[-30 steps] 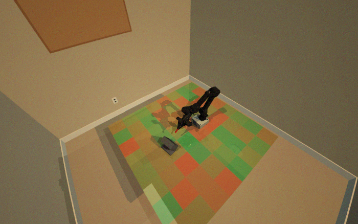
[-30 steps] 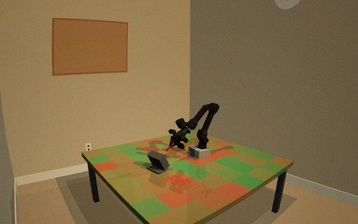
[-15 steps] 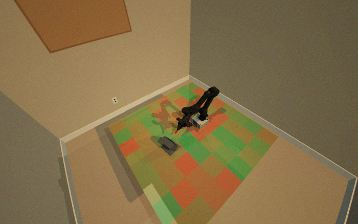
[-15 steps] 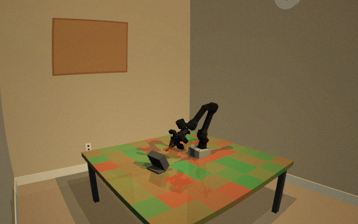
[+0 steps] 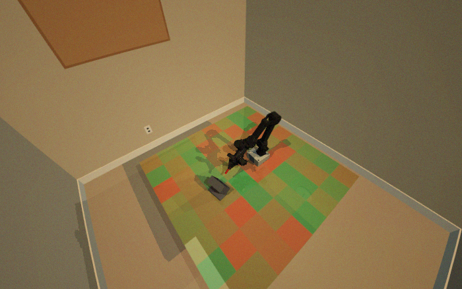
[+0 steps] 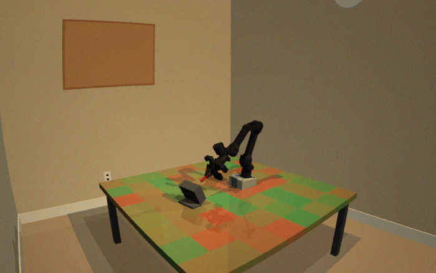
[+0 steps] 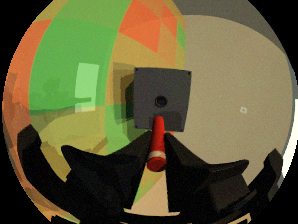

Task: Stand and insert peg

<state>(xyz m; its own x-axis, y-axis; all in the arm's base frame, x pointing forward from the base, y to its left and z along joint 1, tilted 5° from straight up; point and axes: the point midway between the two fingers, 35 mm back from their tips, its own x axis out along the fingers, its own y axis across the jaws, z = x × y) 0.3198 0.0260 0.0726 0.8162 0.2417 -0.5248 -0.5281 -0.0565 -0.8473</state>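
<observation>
My gripper (image 5: 229,167) (image 6: 208,174) (image 7: 158,135) is shut on the red peg (image 5: 226,171) (image 6: 203,178) (image 7: 158,135). The peg is held tilted above the table, its plain end pointing forward and down toward the panel. Its white band (image 7: 157,154) is at the near end in the wrist view. The dark grey sloped panel (image 5: 218,187) (image 6: 190,189) (image 7: 150,85) stands in front of the peg, apart from it in the top and exterior views. Its one round hole (image 7: 160,101) shows just above the peg's plain end in the wrist view. The hole is hidden in the top and exterior views.
The panel's base plate (image 6: 189,204) rests on the patchwork table (image 5: 268,218) (image 6: 244,222). The arm's light grey base block (image 5: 259,157) (image 6: 243,182) stands behind and to the right of the gripper in the top and exterior views. Walls stand behind the table.
</observation>
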